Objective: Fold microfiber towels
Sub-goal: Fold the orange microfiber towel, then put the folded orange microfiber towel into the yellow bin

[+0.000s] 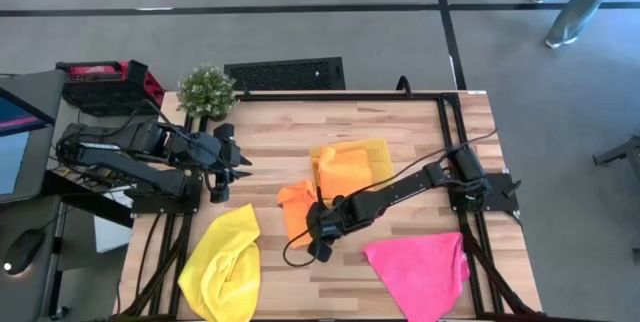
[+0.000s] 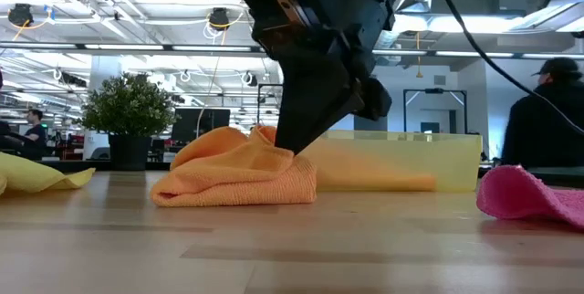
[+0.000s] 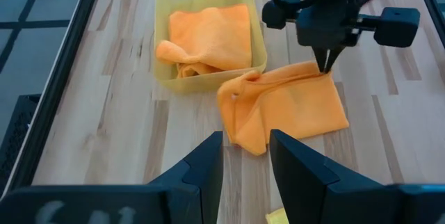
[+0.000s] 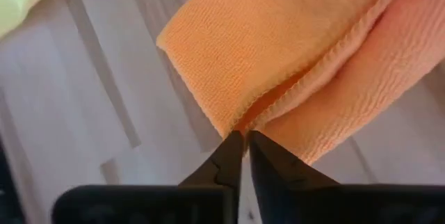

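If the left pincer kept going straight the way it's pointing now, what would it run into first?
Probably the orange towel on the table, which lies straight ahead of the open left pincer. The right pincer is pinching its far edge. Depth is hard to judge from the wrist view.

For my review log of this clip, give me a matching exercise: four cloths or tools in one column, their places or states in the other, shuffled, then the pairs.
Column 1:
1. pink towel
2. yellow towel
3. right tool
4. left tool

Column 2:
A. pinching the edge of the orange towel on the table
B. near the table's front edge, on the left arm's side
C. hovering open, holding nothing
D. near the table's front edge, on the right arm's side

Pairs: 1-D, 2-B, 3-A, 4-C
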Robot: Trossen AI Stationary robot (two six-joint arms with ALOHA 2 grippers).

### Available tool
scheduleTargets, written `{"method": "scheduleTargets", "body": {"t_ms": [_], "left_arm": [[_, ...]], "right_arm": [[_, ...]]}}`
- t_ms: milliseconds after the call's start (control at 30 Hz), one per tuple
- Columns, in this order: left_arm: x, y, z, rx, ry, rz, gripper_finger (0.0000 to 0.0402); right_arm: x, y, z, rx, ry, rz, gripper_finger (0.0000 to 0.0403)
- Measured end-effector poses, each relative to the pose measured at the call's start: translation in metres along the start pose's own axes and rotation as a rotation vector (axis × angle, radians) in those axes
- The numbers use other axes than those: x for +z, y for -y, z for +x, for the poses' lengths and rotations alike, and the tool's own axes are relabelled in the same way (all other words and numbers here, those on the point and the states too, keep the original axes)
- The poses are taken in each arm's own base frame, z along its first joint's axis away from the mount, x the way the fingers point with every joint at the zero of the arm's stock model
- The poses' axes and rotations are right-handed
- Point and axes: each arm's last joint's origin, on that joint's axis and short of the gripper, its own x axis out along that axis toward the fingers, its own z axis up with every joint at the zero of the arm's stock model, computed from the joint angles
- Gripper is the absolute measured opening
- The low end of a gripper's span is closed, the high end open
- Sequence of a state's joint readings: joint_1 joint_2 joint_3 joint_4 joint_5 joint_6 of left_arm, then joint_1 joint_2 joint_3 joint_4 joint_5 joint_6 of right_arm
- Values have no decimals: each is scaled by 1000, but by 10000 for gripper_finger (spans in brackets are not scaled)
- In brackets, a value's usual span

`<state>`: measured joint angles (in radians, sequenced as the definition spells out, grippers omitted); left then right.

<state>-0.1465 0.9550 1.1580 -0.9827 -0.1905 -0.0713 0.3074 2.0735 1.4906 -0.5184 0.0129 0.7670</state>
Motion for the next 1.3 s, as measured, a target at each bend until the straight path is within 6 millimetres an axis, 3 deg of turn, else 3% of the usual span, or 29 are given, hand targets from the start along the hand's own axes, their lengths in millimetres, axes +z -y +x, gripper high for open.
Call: {"method": "scheduleTargets", "body": {"t_ms": [333, 500, 667, 1067, 1300], "left_arm": [[0, 0, 0, 0, 1, 0, 112], [0, 0, 0, 0, 1, 0, 112], [0, 0, 0, 0, -2, 1, 112], [-3, 0, 0, 2, -27, 5, 112], [-3, 0, 0, -1, -32, 5, 112]], "right_arm": [[10, 10, 0, 107, -102, 104, 168], [21, 1, -10, 165, -78, 36, 201], [26, -4, -20, 144, -85, 30, 208], [19, 6, -24, -41, -141, 153, 189], [23, 11, -25, -50, -144, 348, 184]]}}
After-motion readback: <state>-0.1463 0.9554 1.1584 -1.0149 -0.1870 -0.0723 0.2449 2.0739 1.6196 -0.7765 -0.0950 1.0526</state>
